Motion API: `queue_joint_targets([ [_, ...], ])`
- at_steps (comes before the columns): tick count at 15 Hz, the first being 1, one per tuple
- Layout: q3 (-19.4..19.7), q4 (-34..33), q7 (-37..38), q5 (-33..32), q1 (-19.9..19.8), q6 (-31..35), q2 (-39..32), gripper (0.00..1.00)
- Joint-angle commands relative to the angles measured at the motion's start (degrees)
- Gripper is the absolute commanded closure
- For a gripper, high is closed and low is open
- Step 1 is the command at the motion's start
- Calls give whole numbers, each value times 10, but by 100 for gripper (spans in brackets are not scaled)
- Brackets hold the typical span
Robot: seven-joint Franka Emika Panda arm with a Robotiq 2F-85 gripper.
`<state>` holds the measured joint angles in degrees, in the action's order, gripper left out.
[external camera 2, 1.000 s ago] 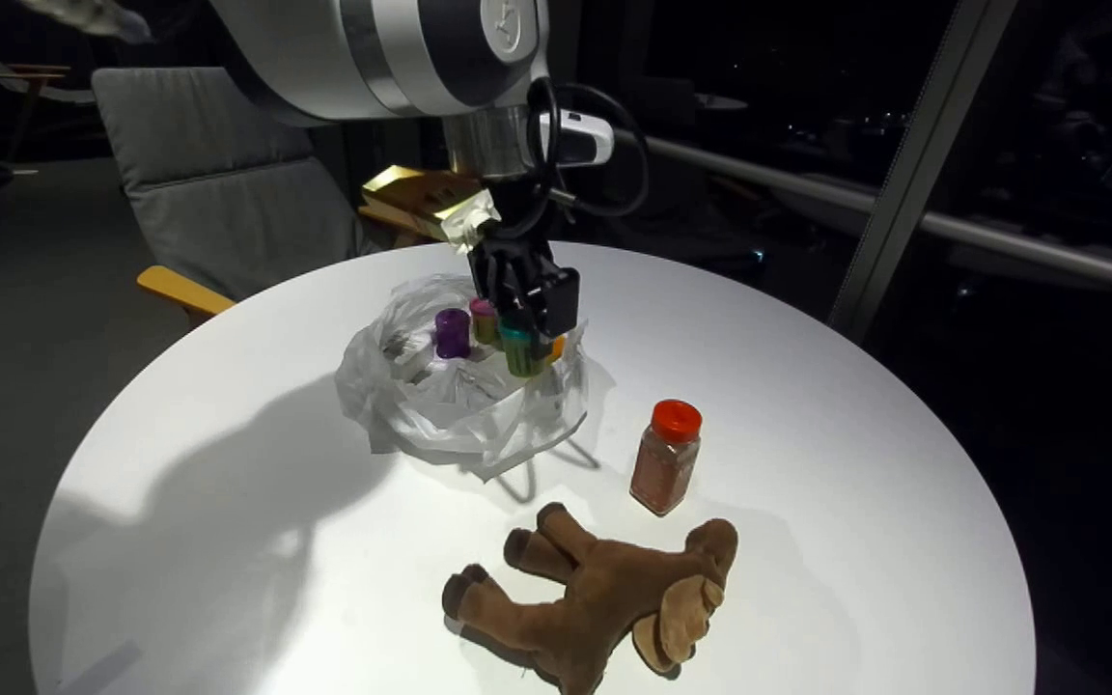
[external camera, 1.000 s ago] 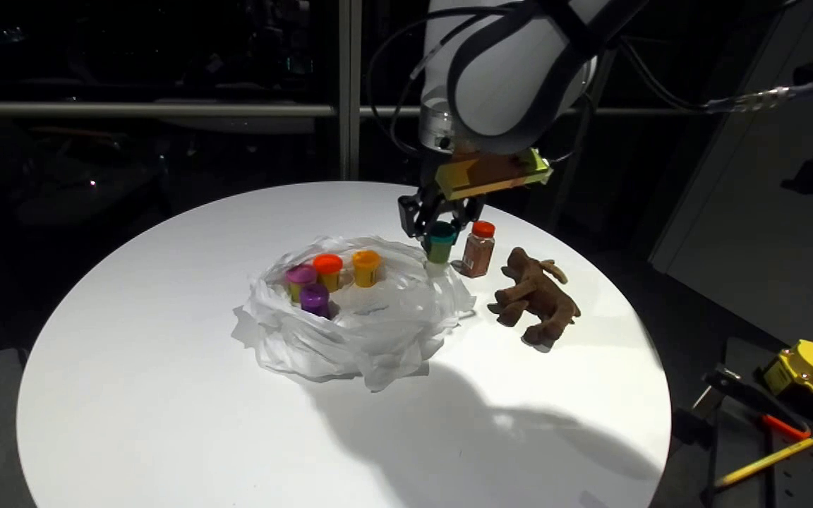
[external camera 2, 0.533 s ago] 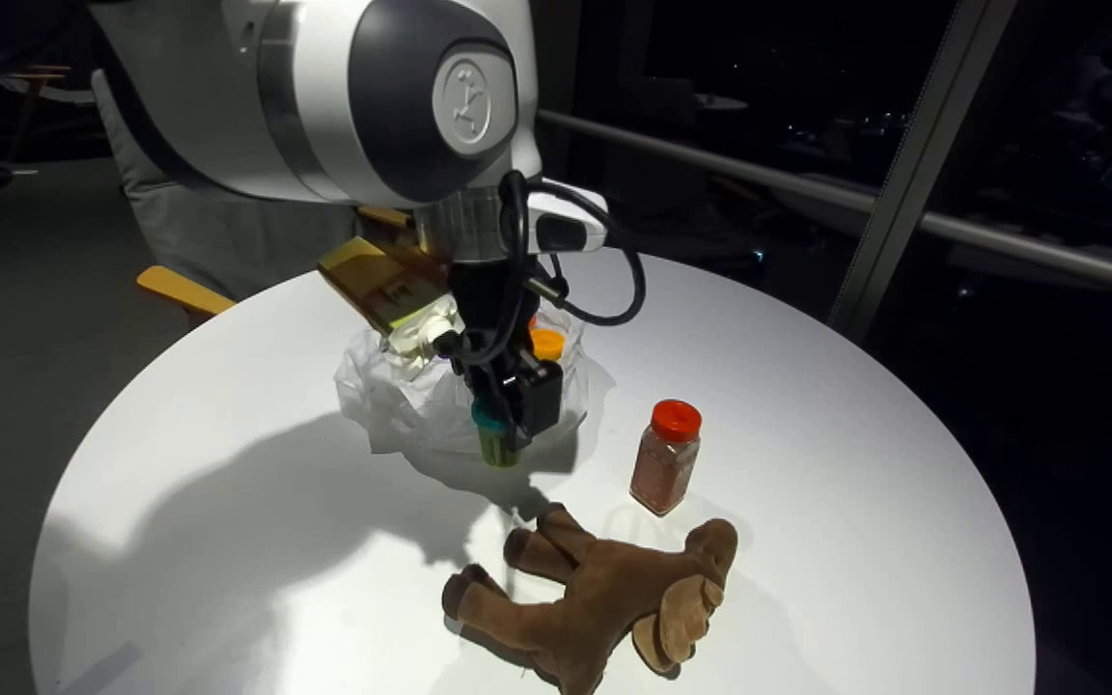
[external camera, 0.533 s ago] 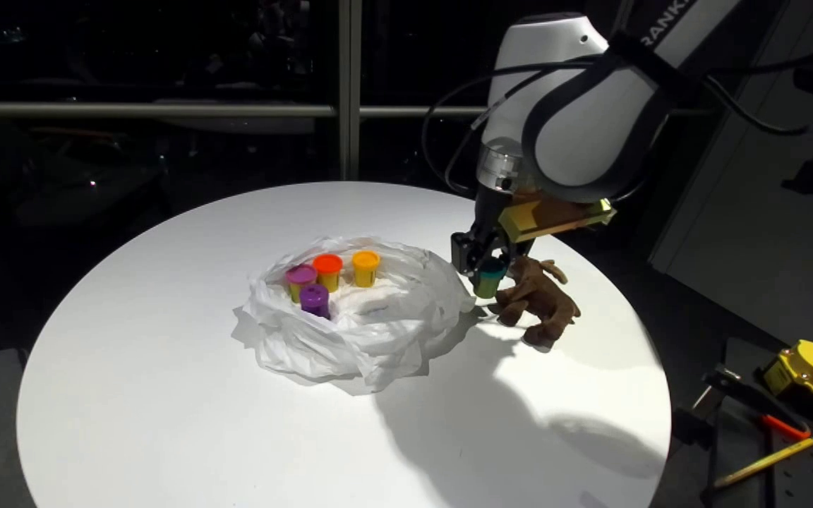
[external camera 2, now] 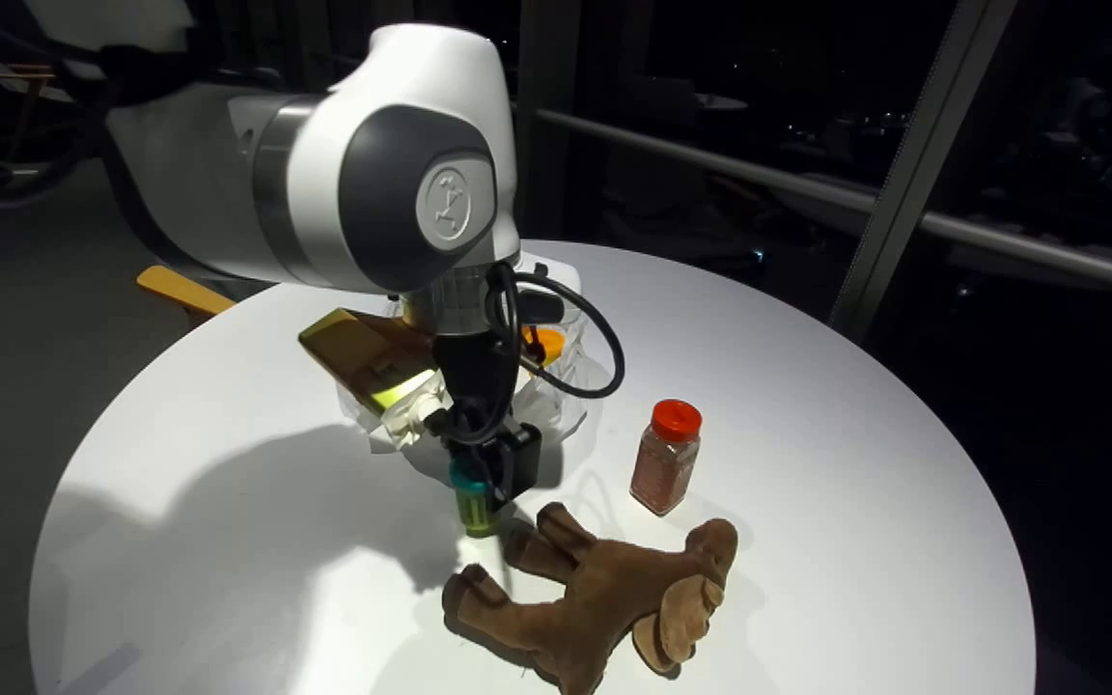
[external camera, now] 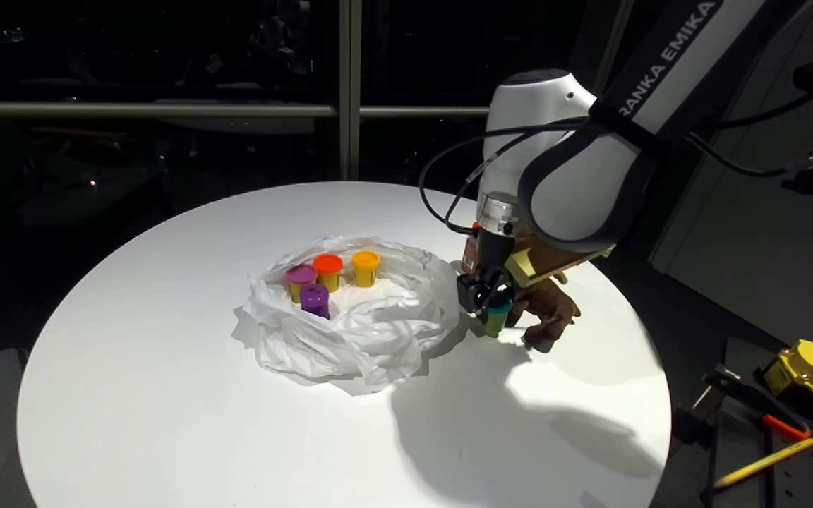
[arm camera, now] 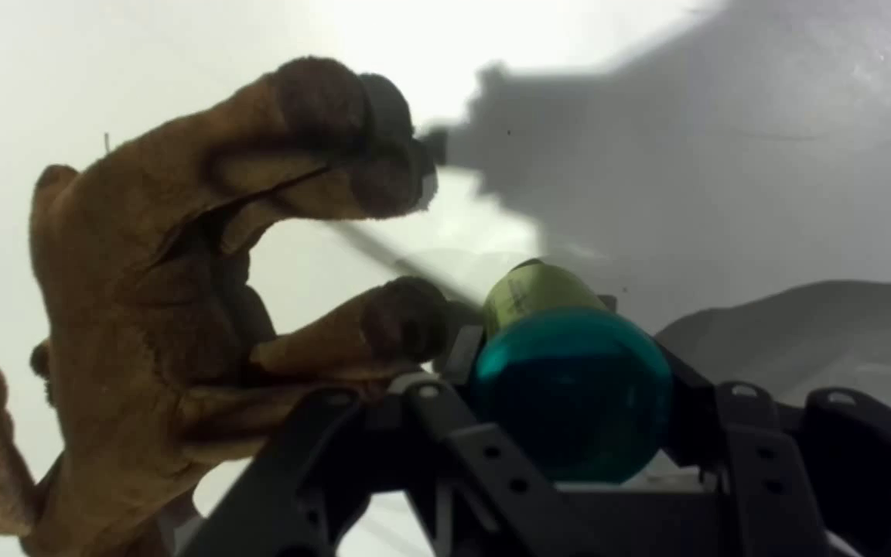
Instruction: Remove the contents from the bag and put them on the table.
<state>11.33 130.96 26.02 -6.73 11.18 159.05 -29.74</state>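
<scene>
Gripper (arm camera: 572, 360) is pinched around the teal-lidded cup (external camera 2: 475, 504), which is held low over the table (external camera: 166, 423) between the bag (external camera: 378, 346) and the toy animal (external camera 2: 609, 589); can't tell if its base is touching. So I'd call this the set-down for that one. Next move imo: ease it onto the table, let go, then back straight up without snagging the toy animal, which is right beside the gripper in the wrist view. Toy animal and red-capped bottle (external camera 2: 665, 465) are already out, but an orange-lidded cup (external camera: 329, 275), yellow cup (external camera: 365, 272), pink-lidded cup (external camera: 301, 282) and purple cup (external camera: 315, 303) are in the bag, so there's plenty left. As for pose, the arm (external camera: 583, 183) slants in from the upper right in an exterior view, wrist aimed pretty much straight down, with the cup roughly upright.
</scene>
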Motion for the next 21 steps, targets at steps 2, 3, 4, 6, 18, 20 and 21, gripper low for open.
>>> queue_joint_targets([
  [2,-14,-11,-44,0,-3,5,-29,77],
  [3,-14,-9,-48,3,-4,9,-23,77],
  [4,-12,-3,-48,2,-2,16,-16,77],
  [6,-3,5,-45,-4,5,28,-8,77],
  [18,109,69,26,-88,131,36,85,0],
  [20,105,59,35,-89,132,-3,119,0],
  [21,89,47,26,-85,120,-27,135,0],
])
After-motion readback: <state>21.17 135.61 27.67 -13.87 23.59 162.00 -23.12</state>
